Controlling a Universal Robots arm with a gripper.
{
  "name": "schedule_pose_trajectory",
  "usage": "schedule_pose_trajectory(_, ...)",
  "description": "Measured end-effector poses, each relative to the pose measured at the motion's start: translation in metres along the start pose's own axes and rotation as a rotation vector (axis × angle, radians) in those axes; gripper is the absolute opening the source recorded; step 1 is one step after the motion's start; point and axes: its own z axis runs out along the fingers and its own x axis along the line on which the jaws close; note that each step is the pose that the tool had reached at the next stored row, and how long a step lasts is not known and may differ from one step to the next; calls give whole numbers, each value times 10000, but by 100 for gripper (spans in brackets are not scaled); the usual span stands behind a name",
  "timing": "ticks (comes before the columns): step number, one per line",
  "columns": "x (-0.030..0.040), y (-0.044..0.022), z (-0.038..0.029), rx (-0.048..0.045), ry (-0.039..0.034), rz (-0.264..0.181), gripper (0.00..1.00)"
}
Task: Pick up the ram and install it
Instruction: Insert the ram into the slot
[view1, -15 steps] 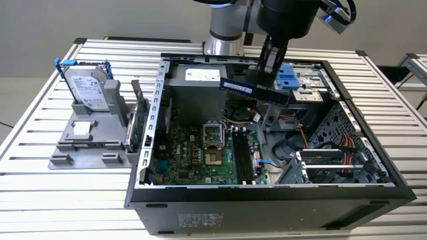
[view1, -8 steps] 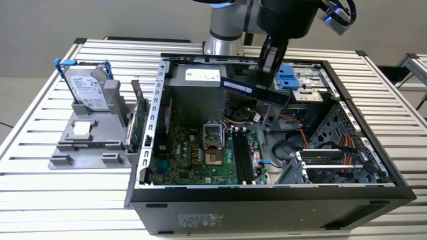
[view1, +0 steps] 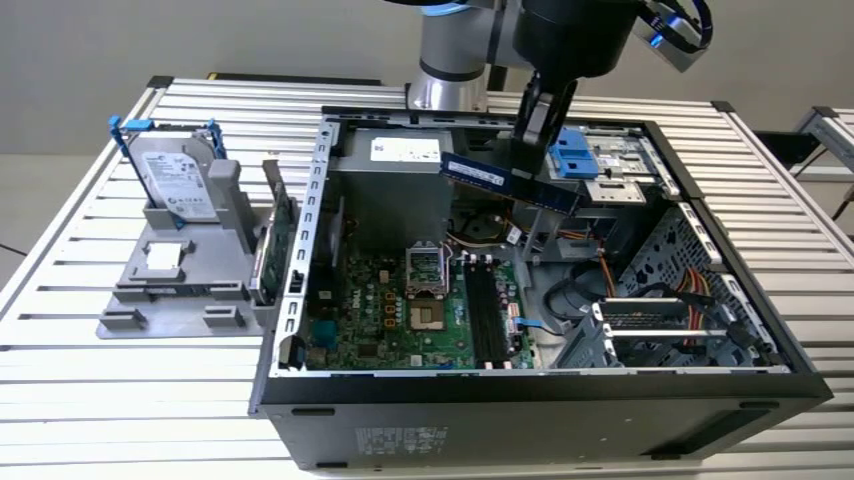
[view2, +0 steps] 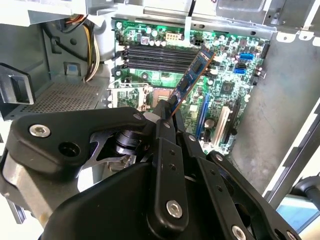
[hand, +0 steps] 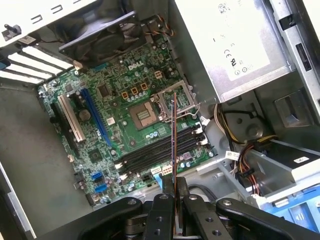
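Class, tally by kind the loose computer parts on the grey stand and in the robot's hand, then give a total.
Ram sticks: 1, the ram, gripped in the hand.
Hard drives: 1, the hard drive, on the grey stand.
Expansion cards: 1, the green card, upright at the stand's edge.
Total: 3.

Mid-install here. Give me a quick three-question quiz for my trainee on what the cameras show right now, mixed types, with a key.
1. Fill in: the hard drive stands on a grey holder outside the computer case, at the exterior view's ____.
2. The gripper is shut on: A) the ram; B) the hard drive; C) nothing.
3. True or false: the ram is already seated in the memory slots.
Key: 1 left; 2 A; 3 false, since the ram is held clear of the slots, over the open case.
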Motion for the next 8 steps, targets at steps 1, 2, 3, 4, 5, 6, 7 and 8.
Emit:
schedule_pose_trajectory(1, 0, 0, 0, 0, 0, 7, 0)
schedule_pose_trajectory(2, 0, 0, 0, -1, -1, 13, 0)
schedule_pose_trajectory(3, 0, 0, 0, -1, 0, 15, 0)
schedule_pose_trajectory(4, 0, 0, 0, -1, 0, 16, 0)
schedule_pose_trajectory(5, 0, 0, 0, -1, 0, 32, 0)
schedule_pose_trajectory(6, 0, 0, 0, -2, 0, 46, 0)
schedule_pose_trajectory(7, 0, 0, 0, -3, 0, 60, 0)
schedule_pose_trajectory(8, 0, 0, 0, -3, -1, 73, 0)
